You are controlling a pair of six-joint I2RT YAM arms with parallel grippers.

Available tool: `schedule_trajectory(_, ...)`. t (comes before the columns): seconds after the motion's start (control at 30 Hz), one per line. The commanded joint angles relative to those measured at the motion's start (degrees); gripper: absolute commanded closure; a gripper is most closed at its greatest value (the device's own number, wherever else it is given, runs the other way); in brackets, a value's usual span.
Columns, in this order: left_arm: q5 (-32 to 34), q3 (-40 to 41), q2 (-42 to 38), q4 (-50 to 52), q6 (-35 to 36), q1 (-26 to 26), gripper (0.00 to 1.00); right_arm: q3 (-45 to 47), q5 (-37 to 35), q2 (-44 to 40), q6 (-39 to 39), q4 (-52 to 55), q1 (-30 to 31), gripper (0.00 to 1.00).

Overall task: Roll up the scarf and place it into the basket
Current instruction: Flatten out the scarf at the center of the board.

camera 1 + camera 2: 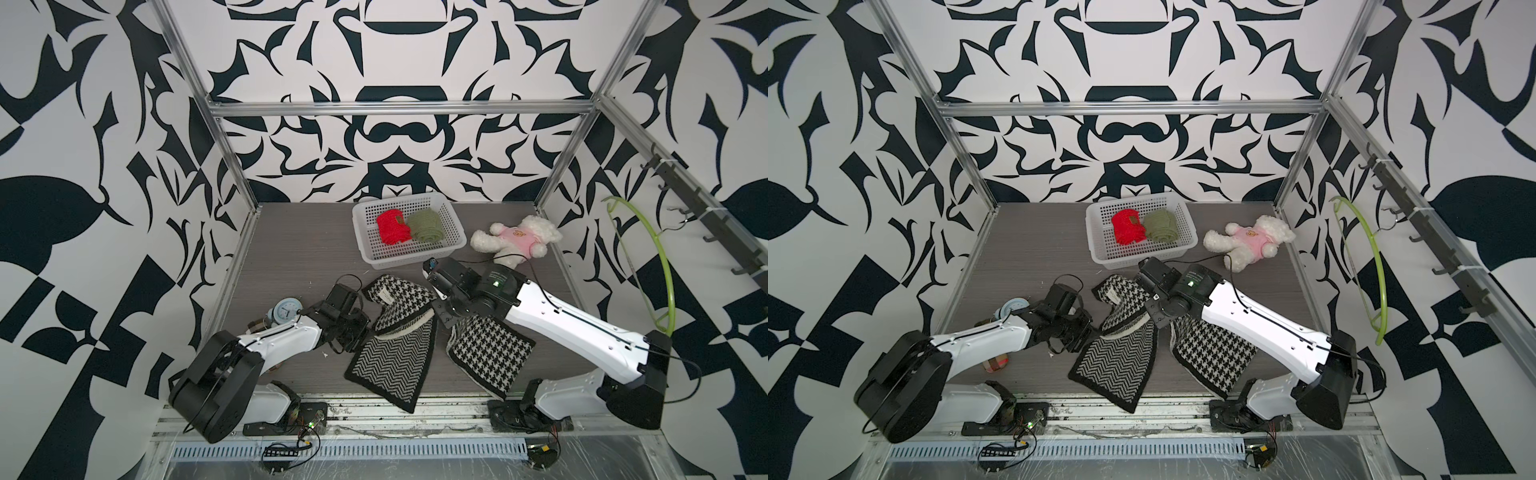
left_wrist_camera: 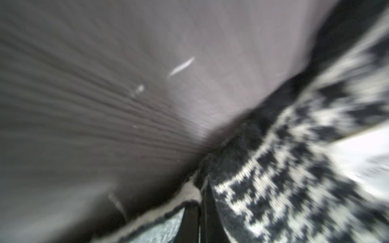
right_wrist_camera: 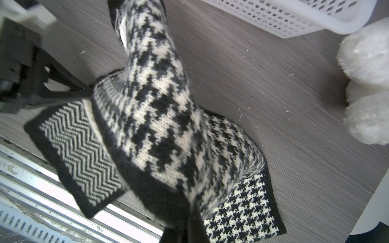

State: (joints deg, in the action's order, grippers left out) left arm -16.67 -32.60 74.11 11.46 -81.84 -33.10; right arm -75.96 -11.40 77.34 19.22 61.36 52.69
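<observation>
White label (image 1: pixel 385 296) on scarf (image 1: pixel 395 361) — unreadable

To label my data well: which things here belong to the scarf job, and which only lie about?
Job: scarf, basket, left gripper, right gripper.
Lying about: bear, clock, hanger, red roll, green roll (both in basket).

Both top views are bright and evenly lit, sharp across the grey worktop (image 1: pixel 291 257) with only faint, soft shadows, and the wide lens splays the frame posts (image 1: pixel 231 158) outward toward the picture edges. The left wrist view is heavily motion-blurred, the worktop grain smeared into radiating streaks and the scarf (image 2: pixel 273 178) soft. The right wrist view is crisper on the scarf's knit, though the plush bear (image 3: pixel 366 63) blows out pale and the metal rail (image 3: pixel 130 212) glares white.
</observation>
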Motion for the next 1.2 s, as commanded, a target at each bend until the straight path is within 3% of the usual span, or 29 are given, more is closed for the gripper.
schedule_trajectory(0.0, 9.21, -11.17, -5.58, 13.27, 11.04, 3.66, 1.0, 0.23, -2.98, -1.47, -1.47, 0.08, -0.2, 1.0)
schedule_trajectory(0.1, 15.5, -25.45, -6.43, 22.71, 24.8, 3.93, 1.0, -1.79, -2.28, 0.75, -3.07, 0.32, -0.56, 1.0)
schedule_trajectory(0.2, 19.72, -31.22, -7.86, 30.84, 30.37, 3.56, 1.0, -1.4, 0.23, 1.97, -3.4, 0.18, -0.54, 1.0)
schedule_trajectory(0.4, 21.32, -7.83, -22.58, 27.41, 20.12, 3.13, 0.98, 5.54, 11.43, 4.93, -2.78, -3.22, 0.52, 0.98)
schedule_trajectory(0.43, 21.5, -5.21, -24.56, 27.49, 18.27, 3.13, 0.92, 6.22, 13.32, 5.42, -2.88, -3.93, 1.23, 0.94)
schedule_trajectory(0.47, 22.57, -2.8, -26.49, 29.46, 15.62, 3.14, 0.76, 6.68, 15.23, 5.97, -2.97, -4.28, 1.92, 0.85)
schedule_trajectory(0.53, 25.8, -0.26, -30.78, 34.17, 11.16, 3.23, 0.56, 7.79, 15.59, 5.67, -2.93, -4.62, 2.79, 0.7)
schedule_trajectory(0.6, 29.78, 0.79, -35.49, 39.13, 7.77, 3.29, 0.21, 9.53, 13.0, 3.66, -1.14, -4.95, 2.33, 0.51)
schedule_trajectory(0.7, 32.75, 0.28, -39.35, 41.78, 7.71, 4.07, 0.17, 11.04, 11.53, 0.65, 0.67, -5.15, -0.01, 0.47)
schedule_trajectory(0.83, 32.02, -2.19, -36.08, 38.62, 11.97, 4.62, 0.16, 12.87, 10.01, -0.63, 3.91, -6.77, -7.36, 0.46)
schedule_trajectory(1.03, 14.96, -3.11, -20.9, 17.25, 19.78, 4.66, 0.16, 18.88, 3.17, 6.1, 11.99, -8.25, -16.1, 0.47)
schedule_trajectory(1.17, 8.97, -7.82, -10.48, 14.53, 23.73, 4.56, 0.16, 23.47, 2.83, 10.57, 19.85, -10.41, -16.3, 0.46)
